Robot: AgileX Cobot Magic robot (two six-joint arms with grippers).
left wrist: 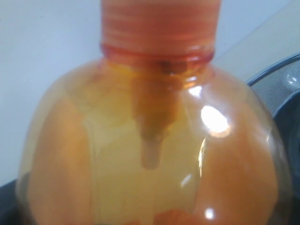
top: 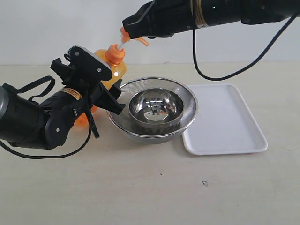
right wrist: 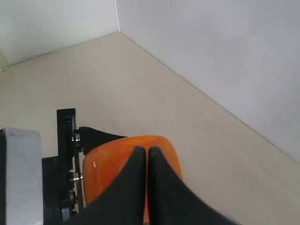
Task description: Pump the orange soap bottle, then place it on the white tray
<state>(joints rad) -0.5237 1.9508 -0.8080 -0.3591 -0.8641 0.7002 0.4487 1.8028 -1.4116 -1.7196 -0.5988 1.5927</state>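
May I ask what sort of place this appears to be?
Probably a robotics test bench, not a kitchen: a beige table against a blank white wall, with steel bowls, a white tray and two robot arms.

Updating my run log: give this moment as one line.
left pincer: grips orange soap bottle | right pincer: shut, atop pump head | white tray: no bottle

A plain white wall is filling the upper part of the frame, while a pale beige tabletop is spreading across the lower part under soft light.
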